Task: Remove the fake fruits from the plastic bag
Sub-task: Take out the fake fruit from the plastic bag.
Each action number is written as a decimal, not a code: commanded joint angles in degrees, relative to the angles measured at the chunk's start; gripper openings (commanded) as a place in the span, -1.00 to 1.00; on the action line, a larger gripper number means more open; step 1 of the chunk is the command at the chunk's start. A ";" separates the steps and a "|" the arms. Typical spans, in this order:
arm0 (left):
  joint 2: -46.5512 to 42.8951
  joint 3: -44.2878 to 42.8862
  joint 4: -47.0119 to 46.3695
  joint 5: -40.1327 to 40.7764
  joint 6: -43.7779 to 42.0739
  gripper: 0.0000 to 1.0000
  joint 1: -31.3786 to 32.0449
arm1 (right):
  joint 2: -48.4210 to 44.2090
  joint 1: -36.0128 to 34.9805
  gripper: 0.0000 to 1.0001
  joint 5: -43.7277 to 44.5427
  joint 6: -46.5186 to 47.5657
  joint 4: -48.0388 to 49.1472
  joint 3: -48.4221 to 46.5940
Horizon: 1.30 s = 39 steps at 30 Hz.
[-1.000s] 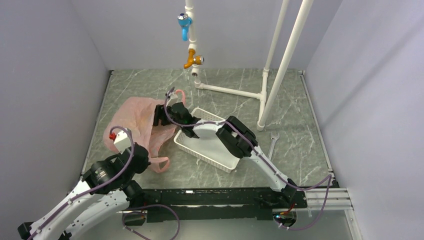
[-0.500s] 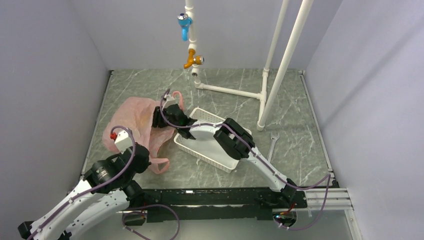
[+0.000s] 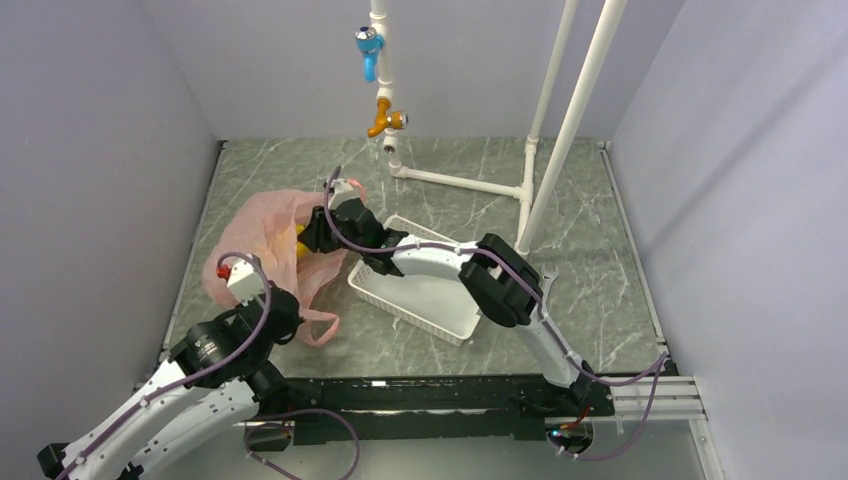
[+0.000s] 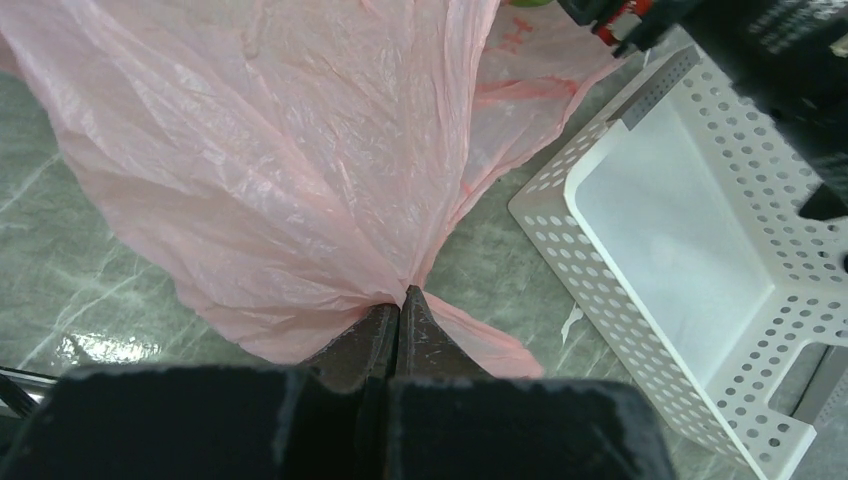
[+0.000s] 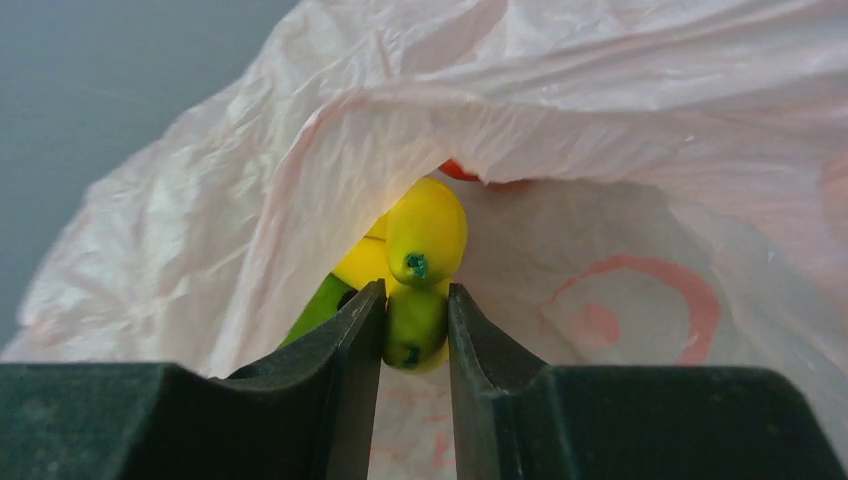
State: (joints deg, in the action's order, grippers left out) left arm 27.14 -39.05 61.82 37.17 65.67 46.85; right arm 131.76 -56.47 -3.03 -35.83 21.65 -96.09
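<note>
The pink plastic bag [image 3: 262,240] lies at the left of the table. My left gripper [image 4: 400,303] is shut on its gathered near edge and shows in the top view [image 3: 272,300]. My right gripper [image 5: 415,300] is inside the bag's mouth, shut on the yellow bananas [image 5: 422,240] with green tips. A sliver of the red fruit [image 5: 458,170] shows behind them and a green piece [image 5: 315,305] sits to the left. In the top view the right gripper [image 3: 315,237] is at the bag's mouth with a patch of yellow bananas [image 3: 300,240] beside it.
The white slotted basket [image 3: 440,320] stands just right of the bag, under my right arm; it also shows in the left wrist view [image 4: 600,170]. A wrench [image 3: 545,285] lies further right. White pipes [image 3: 520,190] with a tap [image 3: 385,120] stand at the back.
My right gripper has closed and risen a little in the bag's mouth, and yellow now shows beside it. The bag's top has shifted a little. The left arm has barely moved.
</note>
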 commanded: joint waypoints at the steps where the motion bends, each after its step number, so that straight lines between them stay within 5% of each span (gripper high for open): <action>1: -2.16 0.73 -2.62 2.32 0.45 -1.00 -0.20 | -7.48 -2.35 -1.00 2.62 1.15 -5.40 2.00; 17: -8.14 2.68 -0.65 4.26 2.33 -1.00 -0.19 | -20.57 -3.26 -1.00 11.52 -4.20 -2.64 17.16; 39: -10.53 1.94 2.14 6.67 0.45 -1.00 -0.20 | -42.88 -7.06 -1.00 29.79 13.46 -16.25 26.35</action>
State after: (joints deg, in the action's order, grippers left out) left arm 17.67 -36.21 63.40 41.95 67.09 46.83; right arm 94.24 -63.42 23.53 -25.89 7.51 -72.05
